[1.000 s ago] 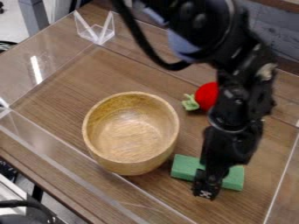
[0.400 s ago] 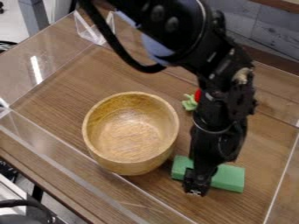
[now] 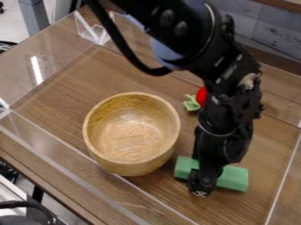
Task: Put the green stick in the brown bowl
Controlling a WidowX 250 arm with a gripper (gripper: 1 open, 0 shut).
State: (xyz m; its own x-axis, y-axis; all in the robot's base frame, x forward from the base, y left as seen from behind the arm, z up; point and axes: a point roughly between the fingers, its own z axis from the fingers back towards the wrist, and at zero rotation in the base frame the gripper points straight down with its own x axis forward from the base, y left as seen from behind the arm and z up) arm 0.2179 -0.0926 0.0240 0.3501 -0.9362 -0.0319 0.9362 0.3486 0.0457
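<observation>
The green stick (image 3: 226, 177) is a flat mint-green block lying on the wooden table at the front right. My gripper (image 3: 203, 185) points straight down over its left half, black fingers low at the block and open; nothing is lifted. The arm hides the stick's middle. The brown bowl (image 3: 132, 132), round light wood with thick walls, stands empty just left of the gripper, close to the stick's left end.
A red ball with a green stem (image 3: 194, 101) sits behind the arm, mostly hidden. Clear acrylic walls (image 3: 47, 66) ring the wooden table (image 3: 106, 79). A clear folded stand (image 3: 97, 31) is at the back left.
The arm swung left over the stick during the last second, so the gripper now sits nearer its left end. It has barely moved since the last earlier frame. Stick and bowl stayed put.
</observation>
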